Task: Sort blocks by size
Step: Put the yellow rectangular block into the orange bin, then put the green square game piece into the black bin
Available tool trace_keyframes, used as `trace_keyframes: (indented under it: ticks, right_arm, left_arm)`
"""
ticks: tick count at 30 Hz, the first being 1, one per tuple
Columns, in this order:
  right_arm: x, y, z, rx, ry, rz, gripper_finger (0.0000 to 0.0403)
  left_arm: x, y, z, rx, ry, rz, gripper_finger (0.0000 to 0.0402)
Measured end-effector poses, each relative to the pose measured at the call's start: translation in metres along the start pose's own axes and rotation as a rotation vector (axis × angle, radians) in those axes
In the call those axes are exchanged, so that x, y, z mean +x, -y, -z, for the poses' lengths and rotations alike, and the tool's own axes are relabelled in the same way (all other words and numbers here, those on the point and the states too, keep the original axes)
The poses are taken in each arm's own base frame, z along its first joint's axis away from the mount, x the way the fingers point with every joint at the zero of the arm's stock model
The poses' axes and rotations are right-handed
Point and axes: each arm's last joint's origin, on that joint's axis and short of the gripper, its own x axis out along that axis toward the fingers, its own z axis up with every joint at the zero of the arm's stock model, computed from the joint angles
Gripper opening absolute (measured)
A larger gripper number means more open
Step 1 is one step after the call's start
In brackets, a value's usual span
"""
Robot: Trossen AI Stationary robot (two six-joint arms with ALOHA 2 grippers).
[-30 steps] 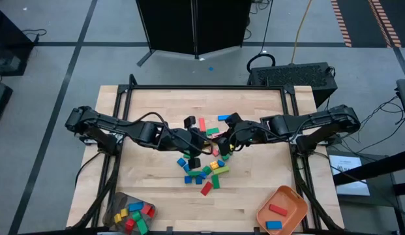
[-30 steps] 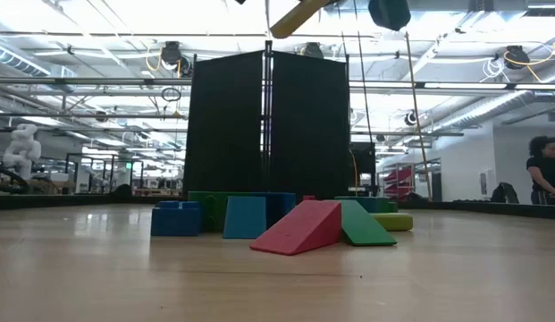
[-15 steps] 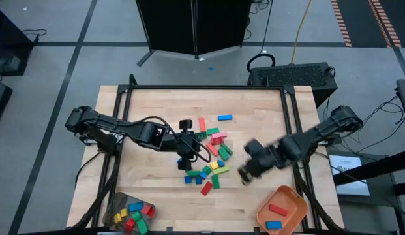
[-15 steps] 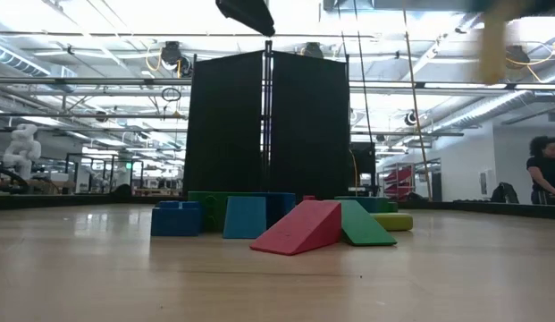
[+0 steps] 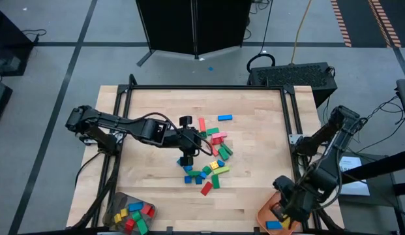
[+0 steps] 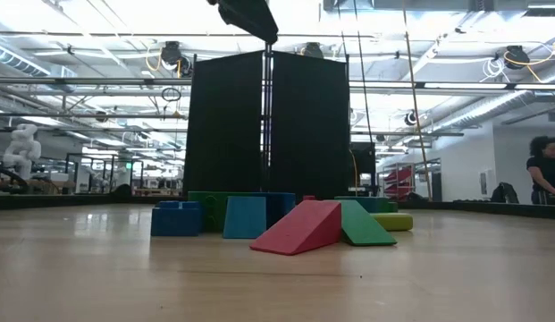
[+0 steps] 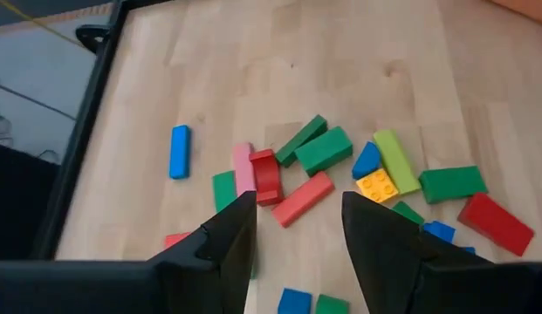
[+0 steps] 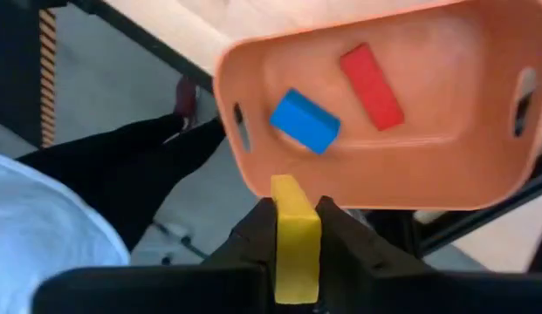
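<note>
Since the earlier frames the right arm has swung away from the middle of the wooden table [image 5: 254, 140] to its near right corner, where the right gripper [image 8: 295, 228] now hangs over the orange plastic tray [image 8: 445, 187]; the left arm has stayed at the pile. The right gripper is clenched on a long yellow plastic brick [image 8: 293, 234], pinched between its two dark fingers and poised at the tray's rim. Inside the tray lie a short blue brick [image 8: 305, 119] and a long red brick [image 8: 371, 86], apart from each other. Left of the tray in the right wrist view, a person's dark trouser leg and pale sleeve show past the table edge. The left gripper [image 7: 295, 228] hovers over the loose blocks [image 5: 209, 160] at table centre with its fingers parted and nothing between them. Under it the left wrist view shows a long red brick [image 7: 302, 198] just beside a pink brick [image 7: 243, 168], green bricks [image 7: 323, 150], a squarish yellow studded brick [image 7: 377, 184], and a long blue brick [image 7: 179, 151] lying well apart toward the table's edge. A clear grey container [image 5: 130, 214] at the near left corner holds red, yellow, blue and green short bricks. The low view shows blue, red and green blocks [image 6: 295, 224] resting on the tabletop.
</note>
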Motion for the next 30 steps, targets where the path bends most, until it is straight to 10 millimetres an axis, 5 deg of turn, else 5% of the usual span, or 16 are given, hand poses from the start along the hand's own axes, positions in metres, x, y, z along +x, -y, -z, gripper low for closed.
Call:
trace_keyframes:
  ticks: [7,12,17,25,30]
  right_arm:
    - [0.0,0.008,-0.003,-0.002,0.086,0.055,0.0203]
    - [-0.001,0.011,-0.006,-0.002,0.136,0.074,0.0263]
    - [-0.001,0.011,-0.007,-0.005,0.177,0.07,0.027]
    - [-0.002,0.011,-0.01,-0.01,0.249,0.048,0.0256]
    - [-0.002,0.011,-0.01,-0.021,0.252,0.051,0.0256]
  left_arm:
    - [0.024,0.005,0.004,0.005,-0.056,0.068,0.0171]
    - [0.04,0.017,0.015,0.042,-0.163,0.196,0.0171]
    - [0.056,0.038,0.026,-0.023,-0.283,0.324,0.0171]
    - [0.084,0.087,0.047,0.118,-0.397,0.379,0.0171]
    - [0.1,0.093,0.056,0.131,-0.448,0.371,0.0171]
